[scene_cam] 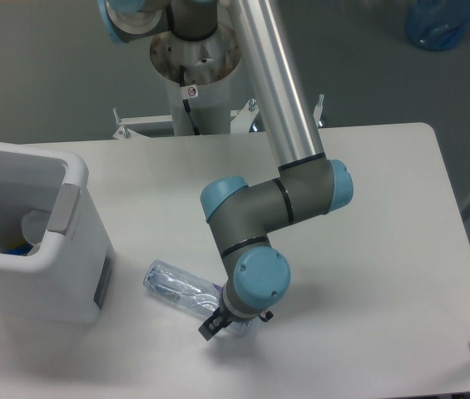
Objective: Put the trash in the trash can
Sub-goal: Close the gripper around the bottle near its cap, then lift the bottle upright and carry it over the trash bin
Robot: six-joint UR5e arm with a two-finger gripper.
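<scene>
Bottle first: the clear crushed plastic bottle lies on its side on the white worktop, at about four o'clock from the large white boxy plastic trash can and just beside it. The two-finger tool is down over the bottle's right end, at six o'clock under the blue wrist cap; its fingers are open and have not yet closed on the bottle. A grip this far toward one end risks the slick, dented plastic pivoting or slipping out on the lift. The long free end could also catch the can's near wall. Something pale already sits inside the can.
</scene>
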